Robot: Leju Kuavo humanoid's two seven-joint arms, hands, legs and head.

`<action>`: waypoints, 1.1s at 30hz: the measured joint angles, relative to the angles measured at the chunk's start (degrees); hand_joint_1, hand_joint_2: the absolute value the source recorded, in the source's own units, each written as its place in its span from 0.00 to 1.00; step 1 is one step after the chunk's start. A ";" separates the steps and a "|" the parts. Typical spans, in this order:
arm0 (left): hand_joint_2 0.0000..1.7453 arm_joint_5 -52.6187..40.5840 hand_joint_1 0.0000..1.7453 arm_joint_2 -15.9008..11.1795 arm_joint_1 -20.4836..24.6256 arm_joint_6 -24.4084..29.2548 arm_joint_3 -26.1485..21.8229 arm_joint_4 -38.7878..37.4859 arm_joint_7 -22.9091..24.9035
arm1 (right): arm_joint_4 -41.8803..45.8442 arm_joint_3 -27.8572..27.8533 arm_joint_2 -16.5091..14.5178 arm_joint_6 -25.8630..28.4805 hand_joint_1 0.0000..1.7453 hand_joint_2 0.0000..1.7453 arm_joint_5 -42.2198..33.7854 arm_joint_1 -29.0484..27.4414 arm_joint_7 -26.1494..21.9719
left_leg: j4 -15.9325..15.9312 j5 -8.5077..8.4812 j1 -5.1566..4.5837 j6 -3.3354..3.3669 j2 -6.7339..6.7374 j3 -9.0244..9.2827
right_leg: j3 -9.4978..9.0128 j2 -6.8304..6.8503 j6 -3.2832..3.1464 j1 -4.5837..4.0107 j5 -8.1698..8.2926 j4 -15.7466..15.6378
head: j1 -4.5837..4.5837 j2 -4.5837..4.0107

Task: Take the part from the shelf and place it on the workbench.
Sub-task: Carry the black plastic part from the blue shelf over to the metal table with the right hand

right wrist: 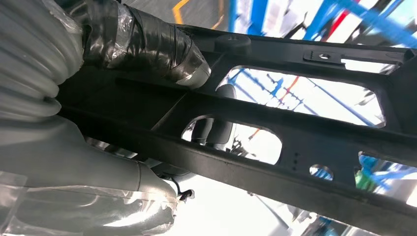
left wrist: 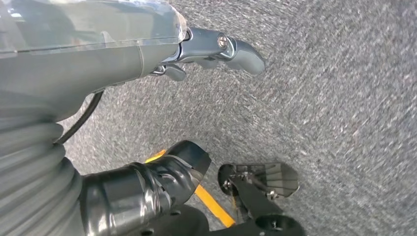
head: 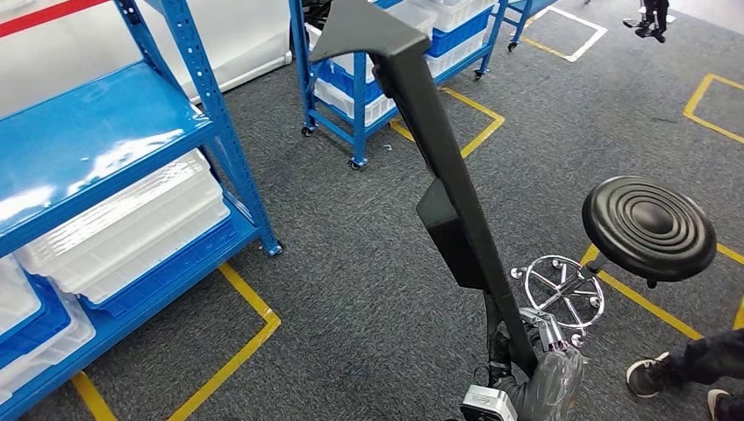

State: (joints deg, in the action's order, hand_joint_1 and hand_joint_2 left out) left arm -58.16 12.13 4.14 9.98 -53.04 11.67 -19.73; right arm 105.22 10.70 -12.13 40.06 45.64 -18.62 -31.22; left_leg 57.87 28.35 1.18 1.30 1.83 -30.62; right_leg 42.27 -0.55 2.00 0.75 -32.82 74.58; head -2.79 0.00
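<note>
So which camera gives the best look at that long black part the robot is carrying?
The head view: it shows the long black part nearly end to end, rising from the right hand. The right wrist view shows a close stretch of its ribbed, cut-out underside in the fingers.

Blue racks (head: 219,132) holding white bins (head: 132,228) stand on grey carpet (head: 368,263) marked with yellow tape (head: 254,307), near a black round stool (head: 649,226) and a person's shoe (head: 649,375).
</note>
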 joint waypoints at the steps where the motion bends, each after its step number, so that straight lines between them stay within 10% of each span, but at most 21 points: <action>1: 1.00 -0.02 0.00 0.01 0.00 0.01 -0.02 0.00 0.02 | 0.00 -0.17 -0.02 0.00 1.00 1.00 -0.01 -0.08 -0.04 | 0.02 0.14 -0.01 -0.06 0.78 0.10 | -0.20 0.25 0.08 0.13 0.85 -0.38 | 0.01 0.00; 4: 1.00 -0.07 0.00 0.03 0.10 0.01 -0.04 0.00 0.02 | 0.20 -0.76 -0.31 0.00 1.00 1.00 -0.20 -0.19 -0.40 | 0.03 0.75 -0.11 -0.60 2.67 0.85 | -5.71 3.10 -0.37 -0.12 5.74 -10.55 | 0.00 0.00; 7: 1.00 -0.07 0.00 0.04 0.21 0.01 -0.11 0.00 0.02 | 0.57 -1.33 -0.72 0.00 1.00 1.00 -0.41 -0.27 -0.75 | -0.08 1.24 -0.44 -1.47 4.14 1.45 | -7.79 4.64 -1.50 -1.07 6.36 -14.88 | 0.02 0.00; 9: 1.00 -0.08 0.00 0.05 0.36 0.01 -0.14 0.00 0.02 | 0.81 -1.64 -0.92 0.01 1.00 1.00 -0.46 -0.45 -0.87 | -0.18 1.61 -0.37 -2.11 4.54 1.91 | -7.85 3.22 -2.20 -0.99 6.55 -15.32 | 0.04 0.00; 11: 1.00 -0.15 0.00 0.07 0.36 0.01 -0.18 0.00 -0.02 | 1.08 -1.94 -1.23 0.04 1.00 1.00 -0.54 -0.58 -1.14 | 2.20 3.46 -0.18 -2.56 2.19 1.15 | -8.22 1.93 -3.00 -0.66 6.86 -15.98 | 0.05 0.00; 14: 1.00 -0.37 0.00 0.08 0.09 0.15 -0.27 0.00 0.07 | 1.33 -2.52 -1.95 0.07 1.00 1.00 -1.17 -0.78 -2.11 | 12.93 8.33 -0.06 -2.70 -1.20 -4.22 | -8.37 -0.11 -3.76 -0.66 6.90 -16.10 | 0.07 0.00; 16: 1.00 -0.52 0.00 0.09 -0.08 0.31 -0.31 0.00 0.19 | 1.62 -3.23 -2.27 0.07 1.00 1.00 -1.80 -1.19 -2.77 | 16.02 7.95 -0.06 -2.70 -1.46 -6.36 | -8.42 -1.78 -3.85 -0.79 6.79 -15.89 | 0.07 0.00; 20: 1.00 -0.80 0.00 0.06 -0.10 0.54 -0.43 0.00 0.18 | 2.46 -4.75 -3.15 0.07 1.00 1.00 -2.72 -1.87 -3.92 | 4.10 0.56 0.02 -2.05 -4.65 -2.17 | -8.41 -5.01 -3.30 -0.79 6.32 -14.99 | 0.05 0.00; 24: 1.00 -1.00 0.00 0.08 0.31 0.66 -0.71 0.00 0.20 | 3.37 -6.51 -4.14 0.09 1.00 1.00 -3.39 -2.56 -5.19 | 0.74 0.05 -0.22 -1.15 -5.16 -0.77 | -7.58 -6.93 -1.92 -0.29 6.44 -14.72 | 0.05 0.00; 30: 1.00 -1.11 0.00 0.37 0.01 0.60 -0.90 0.00 0.17 | 4.26 -8.85 -4.98 0.11 1.00 1.00 -3.69 -3.09 -6.08 | -0.44 -0.31 -0.15 0.21 -0.50 -0.04 | -0.23 -0.22 -0.62 -0.14 -0.22 -0.44 | -0.33 0.00; 33: 1.00 -1.10 0.00 0.38 0.07 0.40 -0.98 0.00 0.04 | 4.27 -9.70 -5.14 0.10 1.00 1.00 -3.82 -3.32 -6.23 | -0.43 0.17 -0.13 -0.16 1.71 0.43 | -2.13 0.89 -0.25 0.51 3.18 -4.05 | -0.33 0.00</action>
State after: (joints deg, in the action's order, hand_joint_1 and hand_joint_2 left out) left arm -59.27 12.51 4.21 10.38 -54.01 11.67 -19.69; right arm 109.49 1.00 -17.27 40.17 41.81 -21.93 -37.45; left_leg 57.45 28.51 1.04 1.14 3.55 -30.19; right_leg 40.14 0.35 1.75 1.26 -29.64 70.54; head -3.13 0.00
